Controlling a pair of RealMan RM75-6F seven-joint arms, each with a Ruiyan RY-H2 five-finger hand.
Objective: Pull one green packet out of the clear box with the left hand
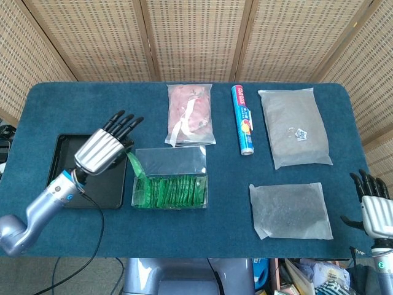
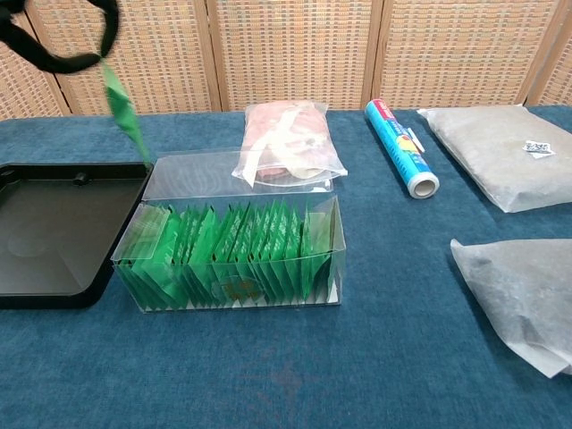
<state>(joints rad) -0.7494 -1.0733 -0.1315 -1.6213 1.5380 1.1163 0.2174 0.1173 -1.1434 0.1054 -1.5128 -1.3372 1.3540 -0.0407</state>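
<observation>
My left hand [image 1: 101, 147] is raised above the black tray's right edge, pinching one green packet [image 1: 136, 166] that dangles from its fingertips [image 2: 63, 55], clear of the box. In the chest view the packet [image 2: 123, 109] hangs at the top left. The clear box [image 1: 170, 178] lies open on the blue table with its lid [image 2: 228, 172] folded back, a row of several green packets [image 2: 232, 250] standing inside. My right hand [image 1: 372, 203] hovers by the table's lower right corner, fingers spread, holding nothing.
A black tray [image 1: 77, 175] sits left of the box. Behind the box lies a pink bag [image 1: 190, 114], then a blue roll [image 1: 243, 120] and a grey bag [image 1: 293, 126]. A frosted bag [image 1: 290, 210] lies front right.
</observation>
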